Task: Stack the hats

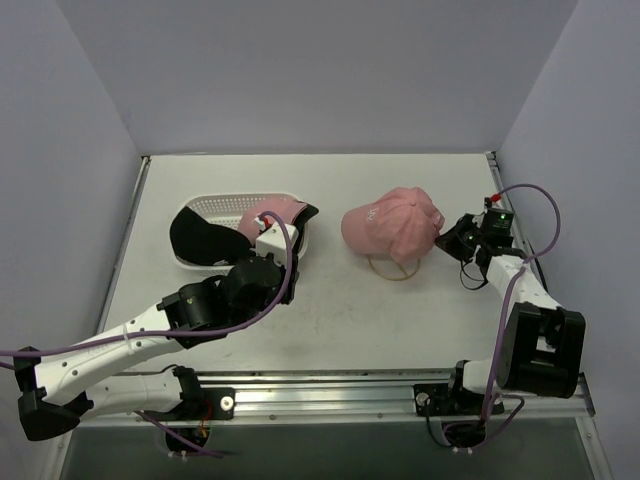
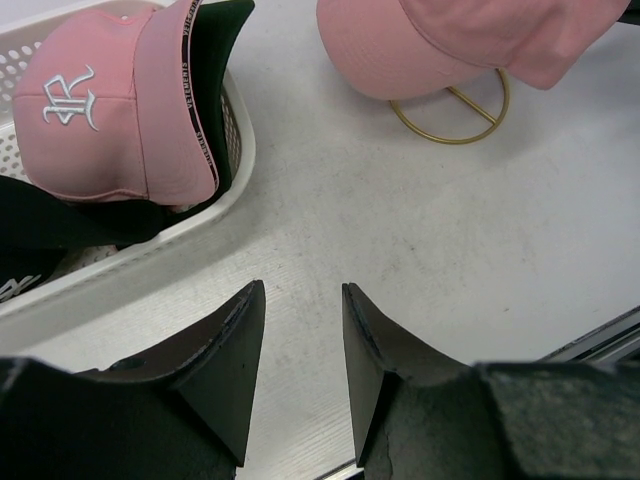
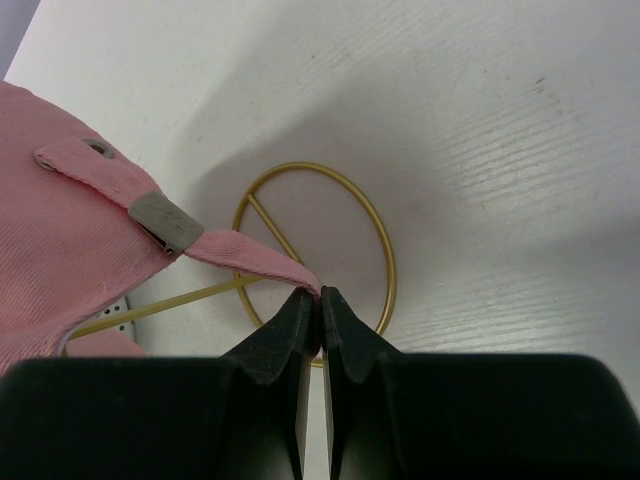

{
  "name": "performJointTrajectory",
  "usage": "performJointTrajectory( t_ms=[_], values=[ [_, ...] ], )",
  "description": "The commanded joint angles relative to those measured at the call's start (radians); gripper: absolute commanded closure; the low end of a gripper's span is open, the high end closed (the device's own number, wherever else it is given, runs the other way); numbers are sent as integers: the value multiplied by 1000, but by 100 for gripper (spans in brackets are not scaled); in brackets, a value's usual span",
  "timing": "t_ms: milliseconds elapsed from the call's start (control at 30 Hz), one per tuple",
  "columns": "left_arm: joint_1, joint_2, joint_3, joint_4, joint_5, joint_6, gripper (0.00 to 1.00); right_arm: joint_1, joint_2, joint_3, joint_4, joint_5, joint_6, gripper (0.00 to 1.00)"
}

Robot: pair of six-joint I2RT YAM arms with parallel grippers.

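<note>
Hats sit in two places: one pink hat (image 1: 392, 222) on the gold stand (image 1: 393, 270) mid-table, and a second pink hat (image 2: 95, 110) with two black hats (image 1: 198, 240) in the white basket (image 1: 215, 204) at the left.
Only the right wrist view shows the grip: the right gripper (image 3: 320, 305) has its jaws pressed together on the tip of the pink hat's back strap (image 3: 250, 255), with the stand's ring base behind it. From overhead it merely looks close to the hat's right edge. The left wrist view shows the left gripper (image 2: 300, 340) partly open and holding nothing, over bare table (image 2: 420, 300) just outside the basket's near rim. Bare table runs between basket and stand, and the right wall (image 1: 590, 150) stands near the right arm.
</note>
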Motion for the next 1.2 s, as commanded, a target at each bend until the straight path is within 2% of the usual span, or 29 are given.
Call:
performJointTrajectory(
  t_ms=[0,233,300,367,567,900,1167],
  values=[
    [5,-19,5,3,9,-15,55,5,23,-30,24,29,-12,96],
    [5,-29,3,-3,2,-17,54,7,0,-16,25,24,-9,92],
    [5,-27,2,-7,5,-22,55,7,-1,-11,24,15,-14,78],
    [5,-29,0,-8,5,-25,54,7,-15,-10,19,15,-15,71],
    [5,-32,2,-13,3,-25,54,5,-75,16,-22,27,-26,61],
    [5,-32,9,-26,12,-34,54,-21,-128,18,-56,44,-25,55],
    [3,-36,15,-43,5,-32,54,-85,-197,-34,1,0,29,53]
  ],
)
